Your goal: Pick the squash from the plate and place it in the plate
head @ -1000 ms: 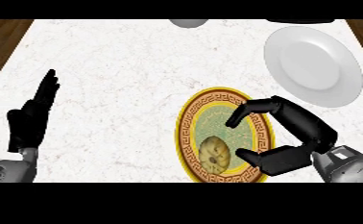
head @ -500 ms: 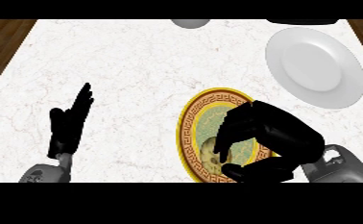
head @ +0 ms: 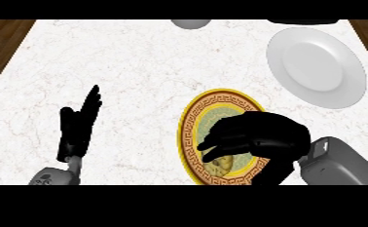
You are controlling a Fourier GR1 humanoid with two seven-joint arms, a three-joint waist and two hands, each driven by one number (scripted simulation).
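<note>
A gold-rimmed ornate plate (head: 195, 119) lies near the counter's front, right of centre. On it sits a tan, bumpy squash (head: 223, 162), mostly hidden under my right hand (head: 262, 136). That hand covers the plate's middle and right, its fingers curled down over the squash; whether they pinch it cannot be seen. A plain white plate (head: 316, 67) lies at the back right, apart from the hand. My left hand (head: 78, 126) rests open at the lower left, fingers pointing up, away from both plates.
A grey round object (head: 191, 24) sits at the counter's back edge, and a dark object (head: 302, 21) shows at the top right. Wooden floor (head: 14, 36) borders the counter's left side.
My right hand has moved left and down over the squash, its fingers closing around it. The left hand has shifted right and a little nearer.
</note>
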